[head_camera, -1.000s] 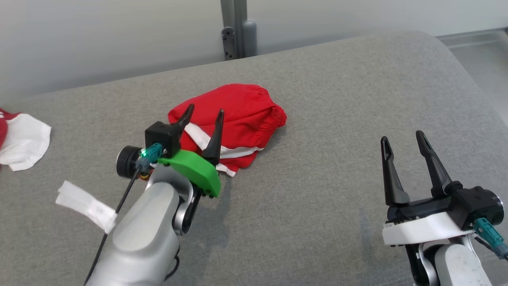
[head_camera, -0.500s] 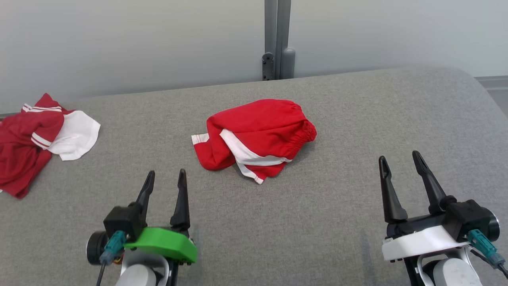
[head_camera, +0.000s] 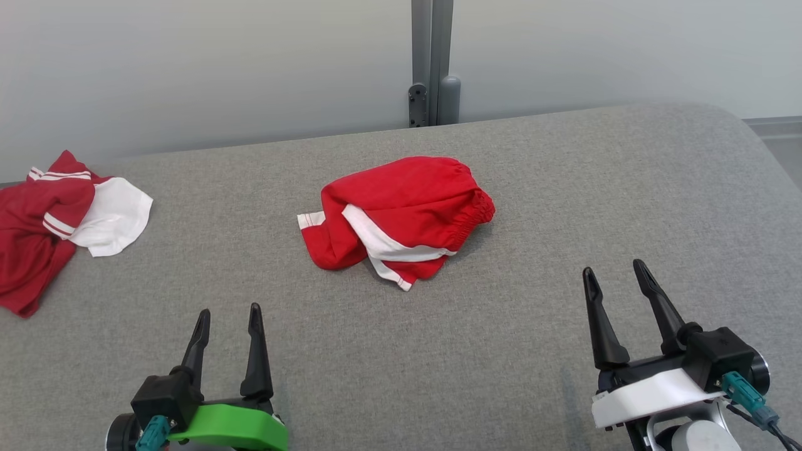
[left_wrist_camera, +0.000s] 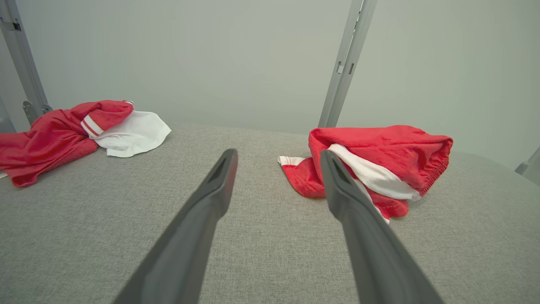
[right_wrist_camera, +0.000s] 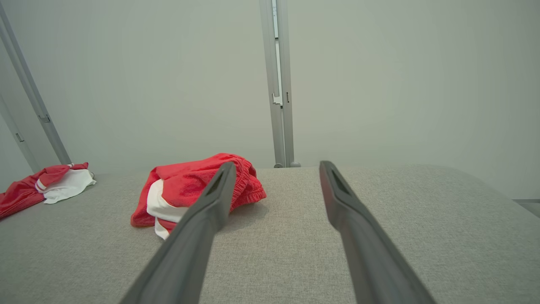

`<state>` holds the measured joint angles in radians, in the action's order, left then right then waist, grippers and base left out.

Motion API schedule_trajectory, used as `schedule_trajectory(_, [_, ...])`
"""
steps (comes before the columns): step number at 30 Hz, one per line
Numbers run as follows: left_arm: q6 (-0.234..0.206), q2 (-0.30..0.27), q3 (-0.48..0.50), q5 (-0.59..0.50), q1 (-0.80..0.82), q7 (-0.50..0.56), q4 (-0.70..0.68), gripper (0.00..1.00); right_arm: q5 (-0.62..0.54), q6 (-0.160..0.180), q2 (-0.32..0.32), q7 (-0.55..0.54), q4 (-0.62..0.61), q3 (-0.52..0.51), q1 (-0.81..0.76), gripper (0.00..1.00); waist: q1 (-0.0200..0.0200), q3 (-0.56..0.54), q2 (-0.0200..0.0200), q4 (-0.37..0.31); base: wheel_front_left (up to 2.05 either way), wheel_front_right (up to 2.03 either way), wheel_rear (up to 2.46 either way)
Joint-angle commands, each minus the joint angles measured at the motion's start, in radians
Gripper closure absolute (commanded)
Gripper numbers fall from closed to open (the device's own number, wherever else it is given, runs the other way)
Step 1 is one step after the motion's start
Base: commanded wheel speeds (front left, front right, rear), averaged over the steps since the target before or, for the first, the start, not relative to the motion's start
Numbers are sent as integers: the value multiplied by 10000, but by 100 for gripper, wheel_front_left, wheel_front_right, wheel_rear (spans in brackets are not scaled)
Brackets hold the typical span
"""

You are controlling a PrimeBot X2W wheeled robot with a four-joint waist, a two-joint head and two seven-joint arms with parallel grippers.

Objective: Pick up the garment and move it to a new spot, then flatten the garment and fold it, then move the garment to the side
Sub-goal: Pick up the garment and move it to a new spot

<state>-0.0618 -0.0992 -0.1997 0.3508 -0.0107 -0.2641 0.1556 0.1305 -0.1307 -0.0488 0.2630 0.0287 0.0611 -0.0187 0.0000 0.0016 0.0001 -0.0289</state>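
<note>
A: How do the two grippers stand?

B: The left gripper (head_camera: 229, 310) sits at the lower left of the head view, its two dark fingers spread apart with nothing between them. The right gripper (head_camera: 613, 268) sits at the lower right, likewise spread wide and empty. Both point forward across the grey padded surface (head_camera: 564, 188).

A: Where does the garment lie from there?

B: The garment (head_camera: 407, 207), red shorts with white stripes, lies bunched near the middle of the surface. It is ahead of both grippers and between them, well apart from each. It is forward and right of the left gripper, and forward and left of the right one. The left gripper looks slightly nearer. The garment's long axis runs side to side, from a white-edged hem on the left to the gathered waistband on the right.

A: What is hidden or unclear?

B: Folds hide the lower layers and leg openings, so the free edges cannot be told. In the right wrist view a finger covers part of the garment. A second garment (head_camera: 56, 213), red and white, lies at the far left, cut off by the frame edge.
</note>
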Motion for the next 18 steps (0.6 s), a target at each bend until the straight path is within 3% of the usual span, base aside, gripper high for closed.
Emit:
schedule_trajectory(1, [64, 59, 83, -169, -141, -5, -49, 0, 95, -1, -29, 29, 41, 10, -22, 0, 0, 4, -1, -3, 0, 0, 0])
schedule_trajectory(18, [432, 365, 413, -575, -117, -5, 180, 0, 96, -1, -29, 29, 312, -8, 41, 0, 0, 11, -1, 36, 0, 0, 0])
